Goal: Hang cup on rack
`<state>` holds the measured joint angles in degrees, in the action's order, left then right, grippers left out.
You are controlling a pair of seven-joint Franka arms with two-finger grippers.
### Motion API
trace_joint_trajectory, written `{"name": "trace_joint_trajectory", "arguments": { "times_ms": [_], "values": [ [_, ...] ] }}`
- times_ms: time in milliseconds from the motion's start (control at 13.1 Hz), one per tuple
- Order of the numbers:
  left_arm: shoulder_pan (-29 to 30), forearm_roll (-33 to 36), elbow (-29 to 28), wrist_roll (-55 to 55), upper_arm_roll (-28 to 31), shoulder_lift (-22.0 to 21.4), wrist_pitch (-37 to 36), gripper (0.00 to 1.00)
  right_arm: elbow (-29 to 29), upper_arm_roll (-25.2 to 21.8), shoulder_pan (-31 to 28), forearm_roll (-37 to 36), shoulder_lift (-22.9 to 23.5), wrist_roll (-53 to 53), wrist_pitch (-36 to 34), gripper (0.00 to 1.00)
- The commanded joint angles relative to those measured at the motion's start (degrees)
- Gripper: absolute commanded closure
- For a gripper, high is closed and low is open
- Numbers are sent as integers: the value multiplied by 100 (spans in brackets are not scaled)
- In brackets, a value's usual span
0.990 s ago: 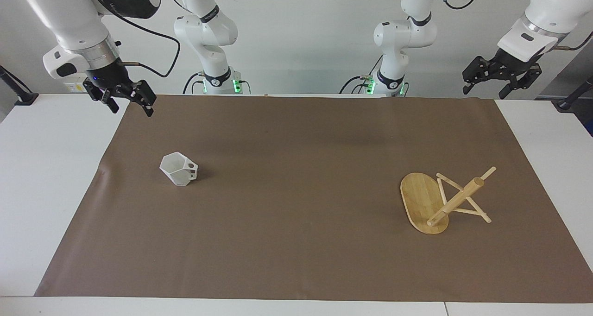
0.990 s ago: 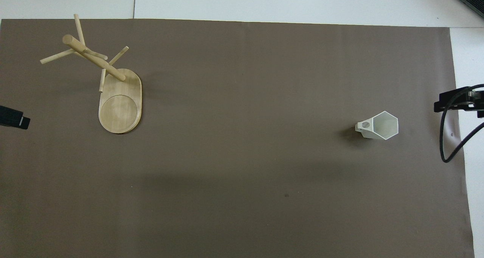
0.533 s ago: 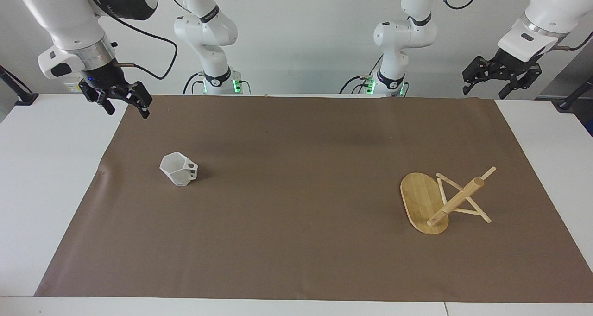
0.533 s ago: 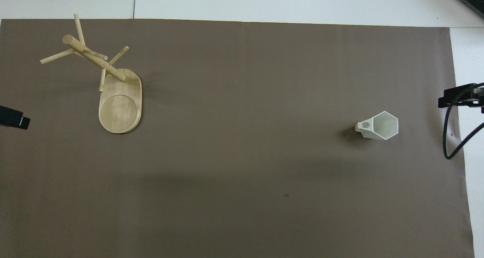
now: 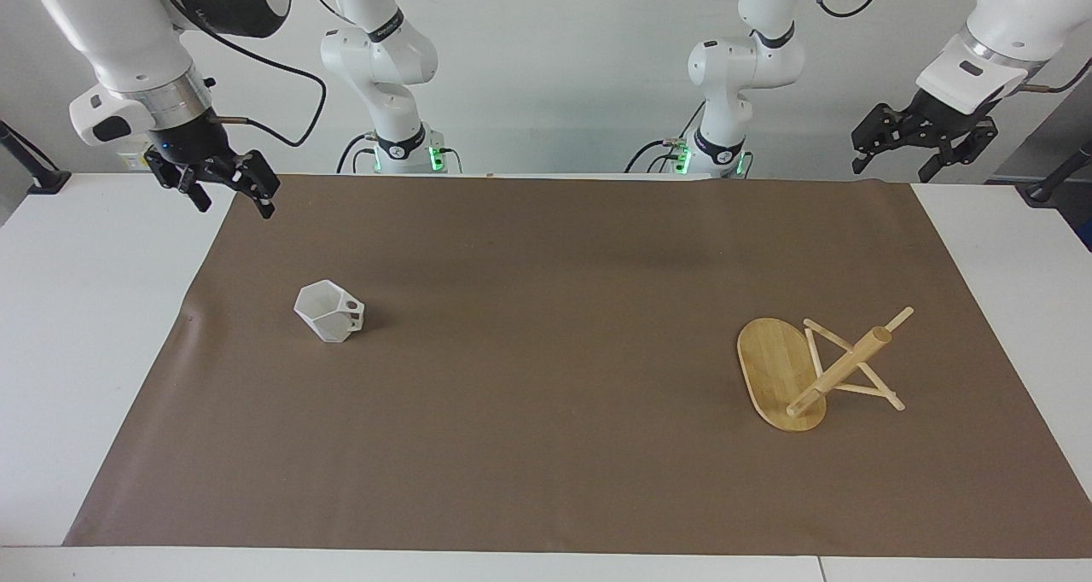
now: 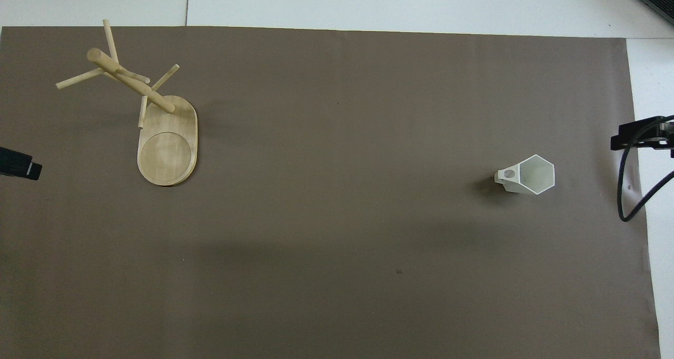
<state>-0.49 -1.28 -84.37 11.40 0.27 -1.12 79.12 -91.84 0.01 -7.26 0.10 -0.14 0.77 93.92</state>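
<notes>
You're looking at a brown mat (image 5: pixel 546 369) with everything resting untouched; the rack (image 5: pixel 815 373) is standing toward the left arm's end, well below the waiting left gripper (image 5: pixel 921 142), whose fingers are spread and empty; your right gripper (image 5: pixel 223 188) is holding still over the mat's edge, fingers spread, empty; the cup (image 5: pixel 329 311) is sitting upright below it, well apart, so the pick-up isn't starting yet.
</notes>
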Motion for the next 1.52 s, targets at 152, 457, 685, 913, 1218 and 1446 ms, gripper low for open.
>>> {"name": "trace_joint_trajectory", "arguments": {
  "times_ms": [152,457,685,913,1218,1446],
  "values": [
    [-30,119,-167,55,26,-161,-19,0,-168,34,-100,87,-109,-165,145,0],
    [-30,119,-167,46,26,-170,-54,0,-711,34,-100,96,-162,-735,801,0],
    [-12,119,-167,55,35,-161,-45,0,-1063,43,-100,96,-153,-754,1241,0],
    [-3,111,-167,81,35,-170,-19,0,-1371,43,-100,96,-22,-763,1646,0],
    [172,119,-167,152,26,-161,77,0,-1696,34,-100,96,304,-893,2103,0],
    [164,119,-159,90,26,-143,183,0,-1951,34,-109,96,374,-965,2490,0]
  ]
}}
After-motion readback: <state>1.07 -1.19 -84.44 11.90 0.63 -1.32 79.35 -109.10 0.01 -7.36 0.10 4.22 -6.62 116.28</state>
